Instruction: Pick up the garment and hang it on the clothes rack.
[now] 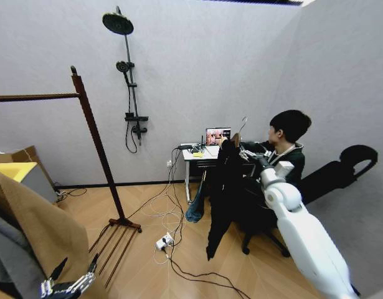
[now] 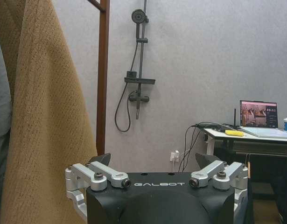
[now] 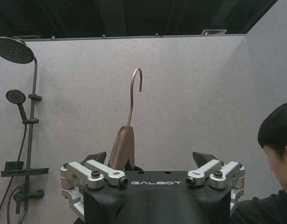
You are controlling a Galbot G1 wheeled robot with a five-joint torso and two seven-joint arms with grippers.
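Observation:
The garment (image 1: pixel 223 199), a black jacket, hangs from a wooden hanger (image 3: pixel 122 149) with a metal hook (image 3: pixel 136 86) in front of a seated person, whose hand is at the hanger's top. My right gripper (image 1: pixel 244 151) is stretched out to that hanger. In the right wrist view the right gripper (image 3: pixel 149 158) is open, and the hanger's neck stands between its fingers, closer to one of them. The clothes rack (image 1: pixel 94 140) stands at the left, its top bar (image 1: pixel 35 96) bare near the post. My left gripper (image 1: pixel 70 283) idles low and open (image 2: pixel 154 161).
A tan coat (image 1: pixel 42 230) and a grey garment (image 1: pixel 10 265) hang close at the left. A shower fixture (image 1: pixel 126 81) is on the back wall. A desk with a laptop (image 1: pixel 216 136) stands in front of the person. Cables and a power strip (image 1: pixel 163 242) lie on the wooden floor.

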